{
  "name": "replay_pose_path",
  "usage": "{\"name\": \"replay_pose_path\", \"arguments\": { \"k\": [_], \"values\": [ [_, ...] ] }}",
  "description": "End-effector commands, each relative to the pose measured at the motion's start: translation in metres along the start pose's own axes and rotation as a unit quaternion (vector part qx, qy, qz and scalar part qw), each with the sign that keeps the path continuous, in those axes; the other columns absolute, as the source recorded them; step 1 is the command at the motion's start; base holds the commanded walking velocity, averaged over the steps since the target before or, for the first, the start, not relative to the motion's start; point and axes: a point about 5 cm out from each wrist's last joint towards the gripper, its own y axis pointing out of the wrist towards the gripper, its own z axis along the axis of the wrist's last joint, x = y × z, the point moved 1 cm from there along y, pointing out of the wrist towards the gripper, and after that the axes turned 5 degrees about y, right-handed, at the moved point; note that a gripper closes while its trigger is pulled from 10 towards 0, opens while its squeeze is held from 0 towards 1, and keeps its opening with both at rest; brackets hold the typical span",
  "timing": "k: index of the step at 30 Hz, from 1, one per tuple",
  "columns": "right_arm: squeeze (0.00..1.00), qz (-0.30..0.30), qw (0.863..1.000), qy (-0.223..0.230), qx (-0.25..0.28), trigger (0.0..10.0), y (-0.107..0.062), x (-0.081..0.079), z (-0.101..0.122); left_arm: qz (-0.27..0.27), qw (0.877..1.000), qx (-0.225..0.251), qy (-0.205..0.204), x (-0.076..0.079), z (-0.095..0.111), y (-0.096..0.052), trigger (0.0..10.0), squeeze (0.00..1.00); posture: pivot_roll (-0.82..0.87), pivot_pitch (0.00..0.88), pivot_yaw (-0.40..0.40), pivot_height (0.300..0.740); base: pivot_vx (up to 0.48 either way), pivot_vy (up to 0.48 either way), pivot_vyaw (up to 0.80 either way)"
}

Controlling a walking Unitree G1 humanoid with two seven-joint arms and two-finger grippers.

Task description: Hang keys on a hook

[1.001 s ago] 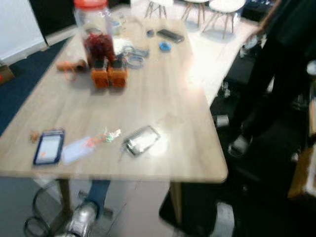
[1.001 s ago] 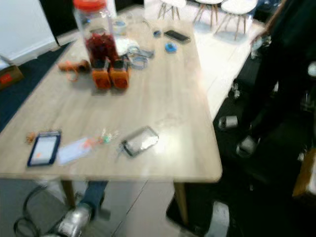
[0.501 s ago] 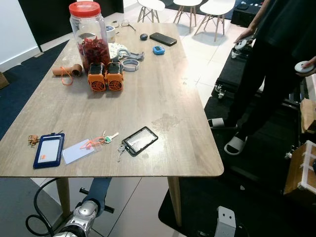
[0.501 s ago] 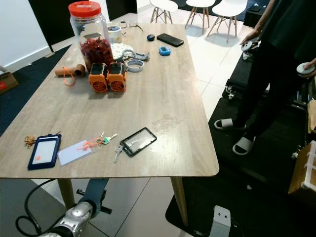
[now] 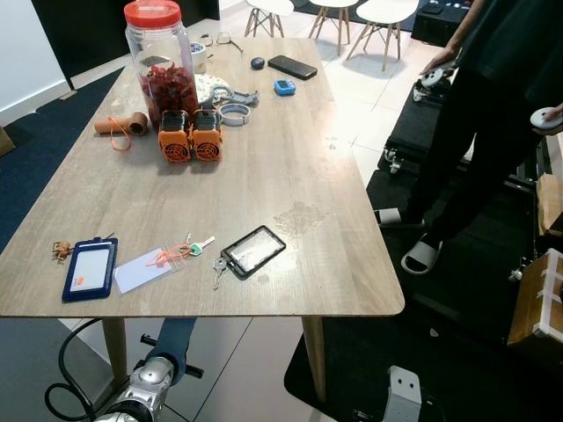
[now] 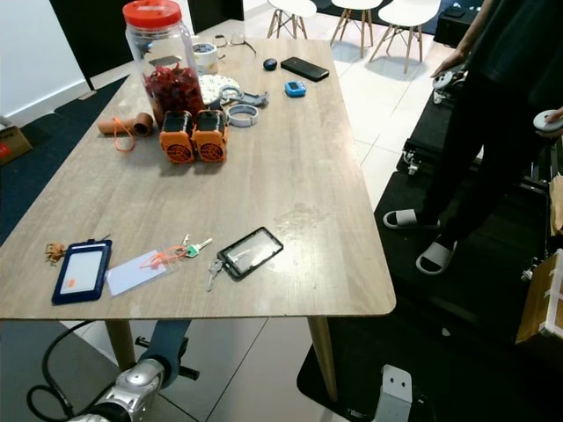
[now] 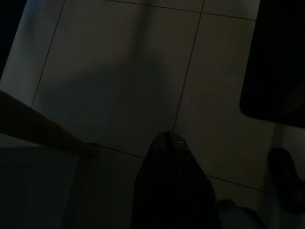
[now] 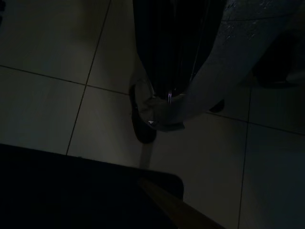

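Observation:
A bunch of silver keys (image 5: 217, 271) lies near the front edge of the wooden table (image 5: 290, 158), joined to a black card holder (image 5: 253, 251). Just to its left, a green-headed key (image 5: 195, 249) lies with an orange cord on a pale card (image 5: 143, 269). My left arm (image 5: 149, 387) hangs below the table's front left corner. In the dark left wrist view, my left gripper (image 7: 167, 138) points at the tiled floor with its fingers closed to a point. My right gripper (image 8: 166, 95) also hangs over the floor, fingers together.
A blue badge holder (image 5: 89, 269) lies at the front left. Further back stand a red-lidded jar (image 5: 163, 66), two orange blocks (image 5: 192, 135), tape rings and a phone (image 5: 294, 67). A person in dark clothes (image 5: 493, 105) stands to the right of the table. White chairs (image 5: 369, 13) stand beyond.
The view was blurred one second ago and is sharp now, shifted slightly as the camera moved. Nothing on the table has moved.

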Motion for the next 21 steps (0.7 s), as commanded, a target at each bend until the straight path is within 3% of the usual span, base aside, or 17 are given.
{"name": "replay_pose_path", "arguments": {
  "k": [1,16,21],
  "values": [
    [0.0,-0.004,1.0,0.002,-0.002,10.0,-0.0007,0.0031,-0.002,-0.002,1.0,-0.006,-0.002,0.0007,-0.0041,-0.0009,10.0,0.0,0.08,0.02,-0.018,0.74,0.0,0.0,0.0],
    [0.0,-0.005,1.0,0.002,-0.004,10.0,-0.0009,0.0044,-0.0024,-0.002,1.0,-0.008,-0.003,0.0015,-0.0068,-0.0018,10.0,0.0,0.08,0.028,-0.023,0.74,0.0,0.0,0.0],
    [0.0,-0.005,1.0,0.002,-0.005,10.0,-0.001,0.0043,-0.0028,-0.002,1.0,-0.008,-0.005,0.0011,-0.0073,-0.002,10.0,0.0,0.08,0.031,-0.023,0.74,-0.331,0.0,0.0]
  ]
}}
